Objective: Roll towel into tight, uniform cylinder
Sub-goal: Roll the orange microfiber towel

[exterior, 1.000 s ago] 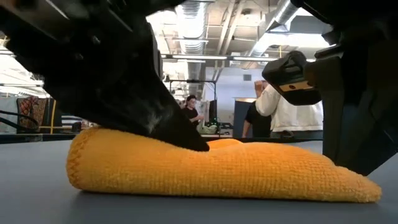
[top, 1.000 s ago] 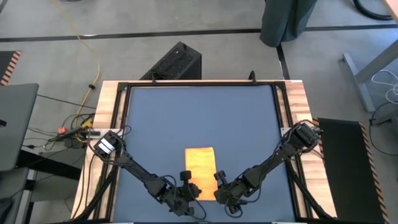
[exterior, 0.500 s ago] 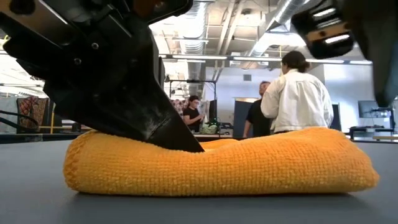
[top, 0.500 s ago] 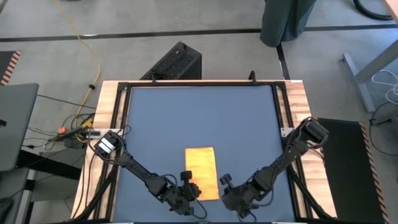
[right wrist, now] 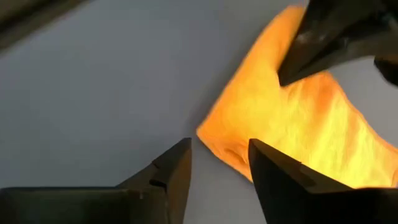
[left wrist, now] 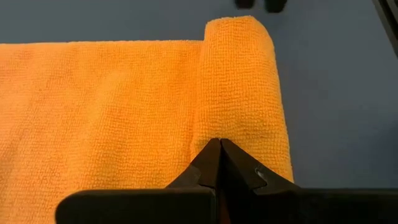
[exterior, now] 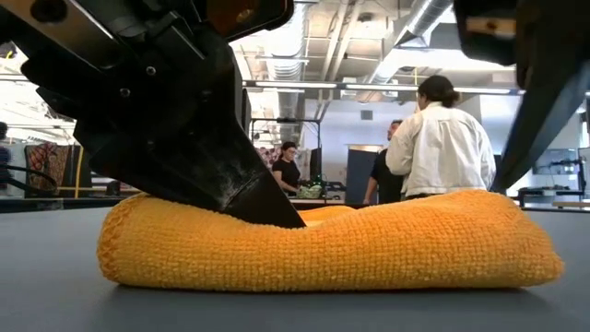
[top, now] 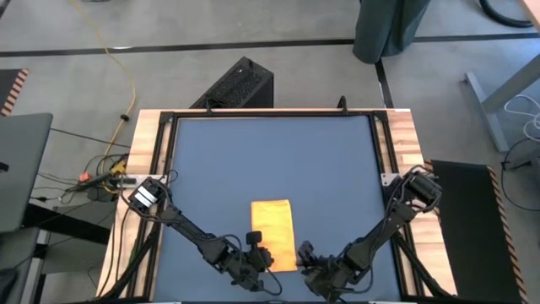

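The yellow towel (top: 274, 230) lies as a folded strip near the table's front edge, its near end turned over into a low roll (left wrist: 239, 87). My left gripper (left wrist: 219, 144) is shut, its tip set on the towel beside that roll; it also shows in the low view (exterior: 277, 214). My right gripper (right wrist: 219, 155) stands open just off the towel's right near corner (right wrist: 214, 140), apart from it, with nothing between its fingers. In the high view the right gripper (top: 305, 252) sits right of the strip. My left gripper presses its shut fingertips (left wrist: 211, 155) down on the crease (left wrist: 200, 127) where the rolled near end meets the flat strip. The fingers slant down from the near left. The cloth is dented under the tip (exterior: 290, 221), and the whole towel rests on the table.
The blue-grey mat (top: 270, 152) stretches bare beyond the towel to the far edge, framed by black rails and wooden borders (top: 403, 135). A black box (top: 240, 84) stands on the floor past the far edge. People (exterior: 433, 138) stand in the room behind.
My right gripper has opened, let go of the towel's right end, rolled, and lifted slightly. The towel's right end, pressed flat before, has sprung up into a rounded bulge. My left gripper has stayed on the cloth.
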You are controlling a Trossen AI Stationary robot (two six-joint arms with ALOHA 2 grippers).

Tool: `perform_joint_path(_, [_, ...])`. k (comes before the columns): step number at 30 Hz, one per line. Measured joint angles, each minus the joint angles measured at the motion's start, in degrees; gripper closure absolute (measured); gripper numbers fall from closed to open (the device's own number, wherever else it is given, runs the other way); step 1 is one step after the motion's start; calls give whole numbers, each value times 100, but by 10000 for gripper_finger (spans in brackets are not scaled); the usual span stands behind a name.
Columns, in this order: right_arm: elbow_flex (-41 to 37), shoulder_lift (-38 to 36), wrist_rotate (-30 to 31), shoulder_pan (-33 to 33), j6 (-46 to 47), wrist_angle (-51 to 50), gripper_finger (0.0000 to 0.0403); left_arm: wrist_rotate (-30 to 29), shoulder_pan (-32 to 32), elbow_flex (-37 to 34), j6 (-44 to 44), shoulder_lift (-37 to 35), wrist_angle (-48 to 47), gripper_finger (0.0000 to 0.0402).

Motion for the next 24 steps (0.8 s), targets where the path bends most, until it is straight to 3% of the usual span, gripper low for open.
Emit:
perform_joint_path(9, [33, 0, 46, -8, -152, 289, 185, 121, 7, 0, 28, -2, -15, 401])
perform_joint_path(16, [41, 7, 88, -18, -192, 373, 198, 134, 7, 0, 33, -2, -20, 401])
perform_joint_path(24, [43, 537, 526, -8, -337, 642, 218, 164, 4, 2, 7, -2, -45, 401])
